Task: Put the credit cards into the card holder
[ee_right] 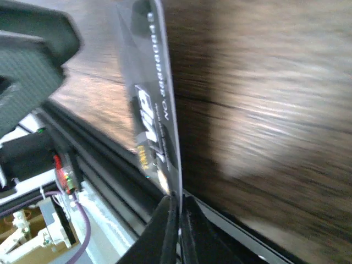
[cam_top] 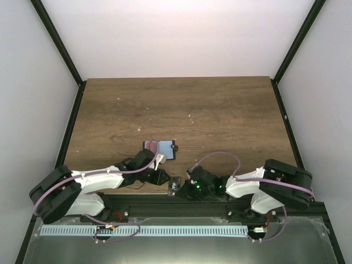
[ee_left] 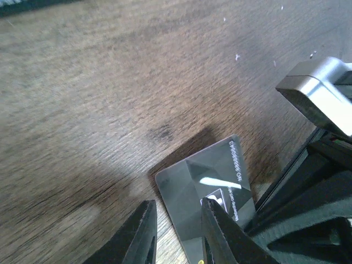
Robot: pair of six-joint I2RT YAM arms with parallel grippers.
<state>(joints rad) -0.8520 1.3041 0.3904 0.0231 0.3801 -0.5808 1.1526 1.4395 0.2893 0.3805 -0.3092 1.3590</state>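
Note:
The black card holder (cam_top: 166,150) lies flat on the wooden table, with a red card (cam_top: 149,146) showing at its left end. My right gripper (cam_top: 185,185) is shut on a dark grey card (cam_top: 174,186) near the table's front edge. In the right wrist view this card (ee_right: 154,110) stands edge-on, pinched at its lower edge by the gripper (ee_right: 177,199). My left gripper (cam_top: 163,177) is open right beside it. In the left wrist view its gripper (ee_left: 177,206) straddles the grey card's (ee_left: 206,176) left edge without closing on it. Other cards are out of view in both wrist views.
The black rail of the table's front edge (cam_top: 165,199) runs just below both grippers. The right gripper's body (ee_left: 324,181) fills the right of the left wrist view. The left gripper's body (ee_right: 33,49) looms at the upper left of the right wrist view.

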